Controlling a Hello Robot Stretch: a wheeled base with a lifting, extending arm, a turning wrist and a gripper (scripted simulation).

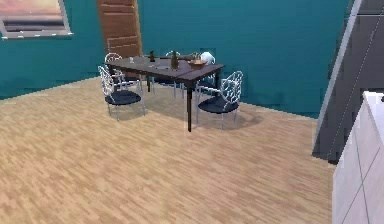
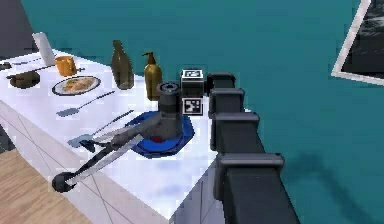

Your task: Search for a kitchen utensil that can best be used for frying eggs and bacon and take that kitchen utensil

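The pincer [image 2: 165, 125], whose hold cannot be told, is placed at the blue plate [image 2: 143, 143] on the counter [image 2: 40, 115], which could be tipped and dropped if gripped off-centre.

The white counter [image 2: 150, 178] runs off the arm side view's left edge; on it, near that edge, a dark flat thing [image 2: 22, 78] is too small to name. By the counter's blue plate [image 2: 184, 140], whether the gripper [image 2: 75, 162] holds anything cannot be told.
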